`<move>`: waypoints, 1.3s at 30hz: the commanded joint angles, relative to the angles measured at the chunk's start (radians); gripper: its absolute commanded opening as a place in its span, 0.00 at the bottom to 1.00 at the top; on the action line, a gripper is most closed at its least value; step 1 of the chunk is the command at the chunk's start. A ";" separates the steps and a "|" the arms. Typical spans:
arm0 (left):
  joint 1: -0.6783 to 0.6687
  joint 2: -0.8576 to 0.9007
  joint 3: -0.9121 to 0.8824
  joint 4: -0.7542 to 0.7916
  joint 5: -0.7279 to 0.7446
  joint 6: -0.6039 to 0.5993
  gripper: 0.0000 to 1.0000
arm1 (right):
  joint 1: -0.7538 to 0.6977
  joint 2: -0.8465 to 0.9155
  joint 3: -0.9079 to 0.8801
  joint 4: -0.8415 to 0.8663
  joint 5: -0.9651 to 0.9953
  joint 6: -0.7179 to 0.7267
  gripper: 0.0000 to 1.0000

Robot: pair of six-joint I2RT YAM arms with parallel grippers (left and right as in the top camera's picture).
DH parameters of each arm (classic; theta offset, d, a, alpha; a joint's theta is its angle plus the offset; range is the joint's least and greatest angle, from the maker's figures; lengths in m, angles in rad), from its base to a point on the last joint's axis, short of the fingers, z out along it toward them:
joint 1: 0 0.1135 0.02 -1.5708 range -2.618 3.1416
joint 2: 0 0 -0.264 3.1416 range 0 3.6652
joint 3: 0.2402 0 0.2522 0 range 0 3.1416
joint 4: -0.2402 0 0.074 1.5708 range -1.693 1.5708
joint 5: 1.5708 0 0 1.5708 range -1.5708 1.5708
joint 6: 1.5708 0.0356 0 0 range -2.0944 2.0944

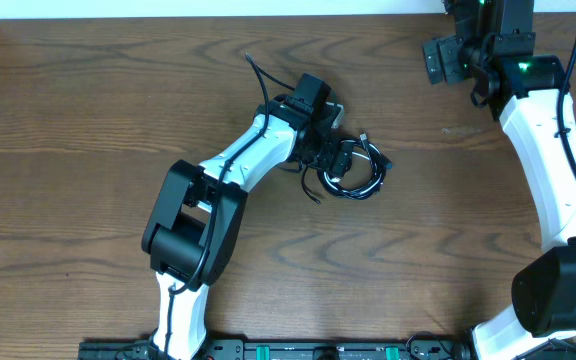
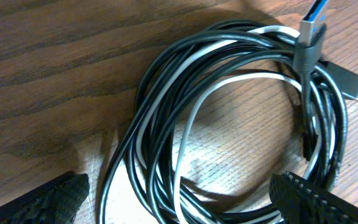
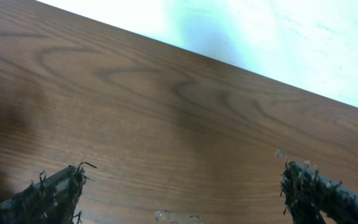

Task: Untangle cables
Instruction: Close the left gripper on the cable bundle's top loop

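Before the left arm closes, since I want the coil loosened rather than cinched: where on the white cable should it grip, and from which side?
Take the white cable on its inner arc, where it runs alone beside the coil's bare centre, a little apart from the black cable strands. Come from above with the open left end effector, probably one finger inside the ring.

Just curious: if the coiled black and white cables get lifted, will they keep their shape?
Probably floppy: the cables lie in loose thin loops, so the coil would likely sag. Likely light, being thin. The plug ends may snag on strands.
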 commanded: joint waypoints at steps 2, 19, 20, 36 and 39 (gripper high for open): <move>0.000 0.047 0.024 0.000 -0.018 0.008 1.00 | -0.002 -0.025 -0.003 -0.004 0.000 -0.008 0.99; 0.000 0.090 0.024 -0.049 -0.204 0.009 0.91 | -0.002 -0.025 -0.003 -0.004 0.000 -0.008 0.99; 0.000 0.090 0.024 -0.048 -0.212 0.008 0.91 | -0.002 -0.025 -0.003 -0.004 0.000 -0.008 0.99; -0.060 0.132 0.024 -0.051 -0.212 0.008 0.91 | -0.002 -0.026 -0.003 -0.004 0.000 -0.008 0.99; -0.071 0.138 0.024 -0.052 -0.212 0.008 0.88 | -0.002 -0.026 -0.003 -0.004 0.000 -0.008 0.99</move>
